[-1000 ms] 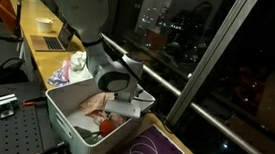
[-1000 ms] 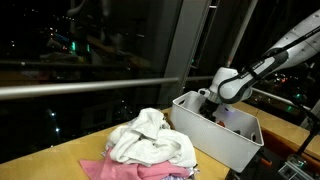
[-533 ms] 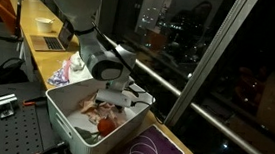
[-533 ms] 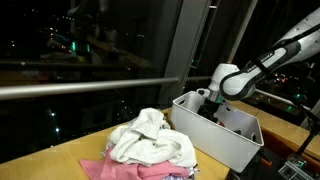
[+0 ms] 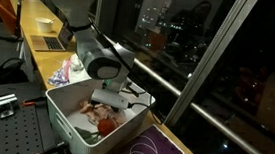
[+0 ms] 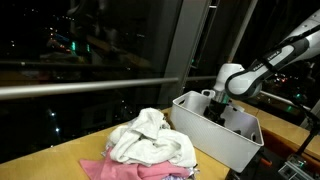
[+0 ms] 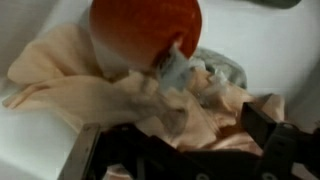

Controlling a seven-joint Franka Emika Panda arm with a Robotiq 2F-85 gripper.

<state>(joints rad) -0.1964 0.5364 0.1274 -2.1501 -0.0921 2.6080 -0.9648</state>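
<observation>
Wrist view: open gripper (image 7: 172, 140) hanging over a crumpled peach cloth (image 7: 100, 95) in the white bin (image 7: 275, 45).
Both fingers (image 7: 262, 128) stand wide apart, holding nothing. The cloth lies bunched between and just ahead of them, with an orange-red round object (image 7: 140, 25) beyond the fingertips. It looks soft, light and limp (likely to sag and drag its neighbours along), so the raised fold midway between the fingers seems the best place to pinch.

Warm indoor glare is reflected in the dark window (image 6: 100, 50); the peach cloth (image 7: 60, 85) is rendered blurred.
</observation>
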